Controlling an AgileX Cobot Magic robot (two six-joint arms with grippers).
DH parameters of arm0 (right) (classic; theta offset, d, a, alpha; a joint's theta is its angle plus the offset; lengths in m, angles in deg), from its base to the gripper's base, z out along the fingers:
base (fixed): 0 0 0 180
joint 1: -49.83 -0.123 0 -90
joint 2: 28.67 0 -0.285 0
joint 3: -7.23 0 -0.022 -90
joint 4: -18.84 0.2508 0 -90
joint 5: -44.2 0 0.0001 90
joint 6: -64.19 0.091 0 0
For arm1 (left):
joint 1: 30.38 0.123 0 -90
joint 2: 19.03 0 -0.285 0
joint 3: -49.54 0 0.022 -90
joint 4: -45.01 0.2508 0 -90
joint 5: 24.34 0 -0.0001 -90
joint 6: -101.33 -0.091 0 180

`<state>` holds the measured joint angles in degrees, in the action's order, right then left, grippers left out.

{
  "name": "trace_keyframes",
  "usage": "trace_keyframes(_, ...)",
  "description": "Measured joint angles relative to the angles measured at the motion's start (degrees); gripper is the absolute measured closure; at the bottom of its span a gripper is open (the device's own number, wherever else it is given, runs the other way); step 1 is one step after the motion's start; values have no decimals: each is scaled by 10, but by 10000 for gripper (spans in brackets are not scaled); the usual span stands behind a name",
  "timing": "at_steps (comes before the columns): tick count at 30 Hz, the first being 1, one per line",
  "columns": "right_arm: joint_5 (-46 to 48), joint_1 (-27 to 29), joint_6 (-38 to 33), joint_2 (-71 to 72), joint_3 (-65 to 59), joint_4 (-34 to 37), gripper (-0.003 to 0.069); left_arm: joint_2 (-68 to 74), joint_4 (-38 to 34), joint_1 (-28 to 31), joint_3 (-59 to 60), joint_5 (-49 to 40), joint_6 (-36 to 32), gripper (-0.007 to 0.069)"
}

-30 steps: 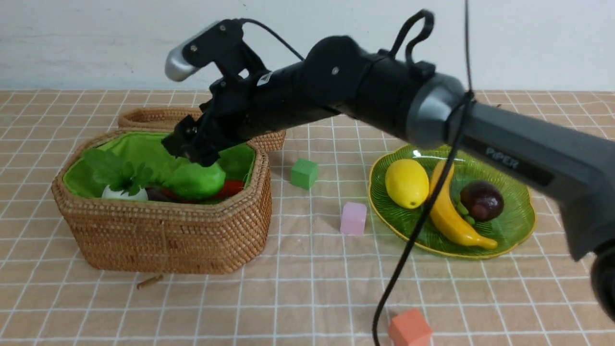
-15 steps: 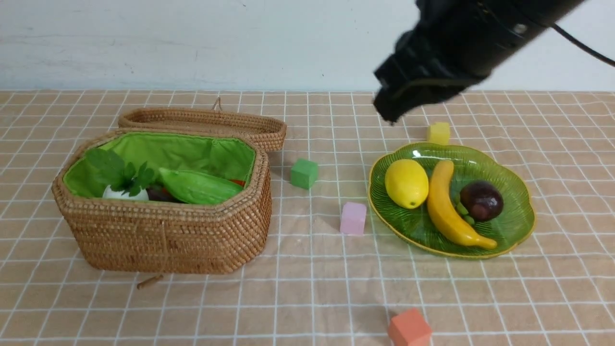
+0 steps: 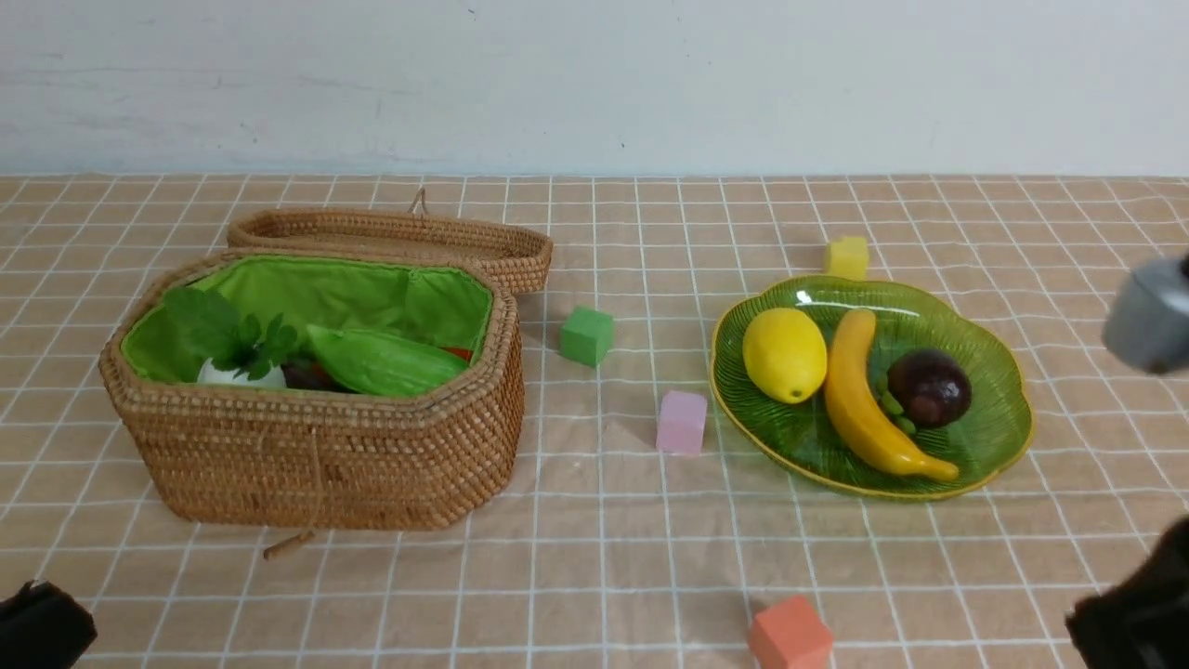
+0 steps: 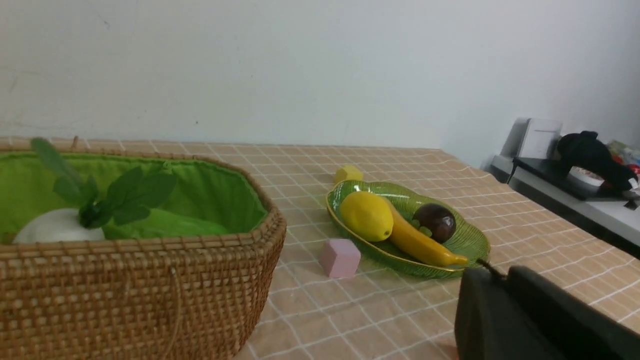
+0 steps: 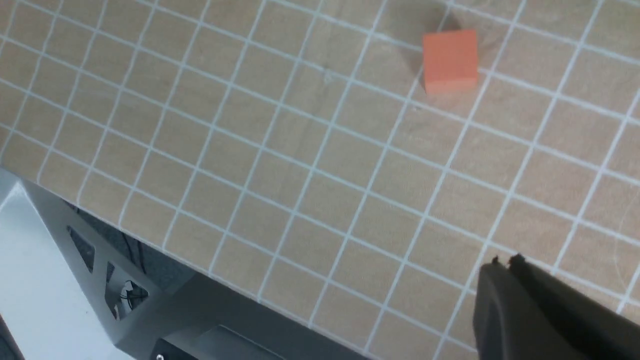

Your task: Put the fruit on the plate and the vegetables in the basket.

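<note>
Both arms are raised at the table's near edge, the left gripper (image 4: 492,272) and right gripper (image 5: 505,261) each pressed together and empty. Ahead of the left one, the gourd (image 3: 385,360) and radish (image 3: 240,374) lie in the basket (image 3: 316,455); lemon (image 3: 785,354), banana (image 3: 868,404) and purple fruit (image 3: 929,387) rest on the plate (image 3: 999,437). An orange cube (image 5: 449,60) lies near the right gripper, a pink cube (image 3: 682,422) between basket and plate.

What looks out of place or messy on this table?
Mostly tidy. Only a small brown toggle on the basket's cord lies on the cloth in front of the basket.
</note>
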<state>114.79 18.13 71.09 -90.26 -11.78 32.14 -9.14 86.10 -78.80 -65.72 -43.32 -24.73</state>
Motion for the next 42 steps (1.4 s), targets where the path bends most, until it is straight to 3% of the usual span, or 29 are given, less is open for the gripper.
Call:
trace_keyframes(11, 11, 2, 7, 75, -43, -4, 634, 0, 0, 0, 11, -41, 0, 569)
trace_keyframes(15, -11, 40, -18, 123, -63, -31, 652, 0, 0, 0, 12, -57, 0, 566)
trace_keyframes(16, -72, 85, -48, 176, -100, -43, 666, 0, 0, 0, 12, -68, 0, 564)
trace_keyframes(19, -177, 149, -82, 252, -182, -46, 668, 0, -1, 0, 12, -80, 0, 561)
trace_keyframes(21, -299, 219, -111, 365, -319, -46, 667, 0, -1, 0, 12, -93, 0, 556)
trace_keyframes(25, -404, 285, -122, 489, -481, -54, 667, 0, -1, 0, 12, -103, 0, 553)
trace_keyframes(29, -442, 306, -122, 541, -574, -57, 667, 0, -1, 0, 12, -106, 0, 551)
trace_keyframes(42, -481, 308, -123, 543, -589, -41, 665, -1, -2, 0, 12, -110, 0, 544)
